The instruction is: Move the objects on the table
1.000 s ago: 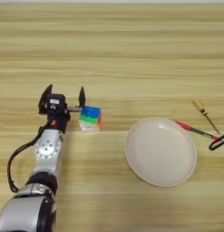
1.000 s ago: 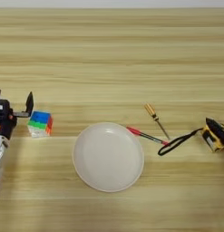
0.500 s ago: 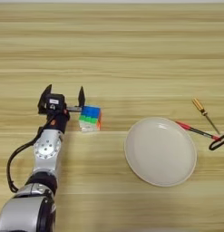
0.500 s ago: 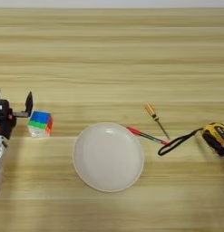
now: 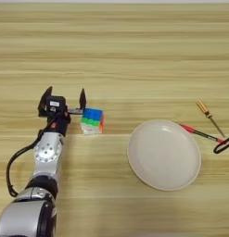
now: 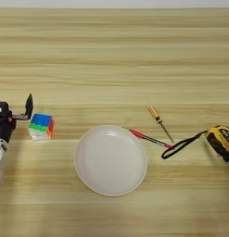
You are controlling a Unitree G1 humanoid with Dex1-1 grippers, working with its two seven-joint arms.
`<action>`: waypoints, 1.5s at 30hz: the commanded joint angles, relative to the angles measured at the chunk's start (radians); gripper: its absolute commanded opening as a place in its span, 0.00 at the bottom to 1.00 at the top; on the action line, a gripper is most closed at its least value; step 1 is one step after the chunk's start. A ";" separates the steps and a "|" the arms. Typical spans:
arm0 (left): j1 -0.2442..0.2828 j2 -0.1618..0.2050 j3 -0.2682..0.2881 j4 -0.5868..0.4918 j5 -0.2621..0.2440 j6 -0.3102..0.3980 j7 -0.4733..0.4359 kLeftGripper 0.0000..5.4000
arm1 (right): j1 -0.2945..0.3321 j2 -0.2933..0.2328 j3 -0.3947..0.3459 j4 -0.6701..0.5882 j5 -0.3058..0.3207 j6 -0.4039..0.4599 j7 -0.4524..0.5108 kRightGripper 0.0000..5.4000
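Just left of the puzzle cube (image 5: 92, 121), the left pincer (image 5: 63, 99) gapes wide.

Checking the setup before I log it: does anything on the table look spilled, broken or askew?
Nothing stands out. The puzzle cube sits flat beside the open left hand, the plate is empty, and the pen, screwdriver and tape measure lie intact on the table.

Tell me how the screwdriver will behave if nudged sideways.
The screwdriver has a rounded amber handle and thin shaft, so it would probably roll or pivot rather than slide. It looks light and stiff. Lying close to the pen, it might bump it.
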 commanded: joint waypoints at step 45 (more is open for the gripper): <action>0.026 0.012 0.053 -0.023 -0.081 -0.030 -0.104 1.00 | -0.122 0.083 0.025 0.081 -0.094 0.221 -0.219 1.00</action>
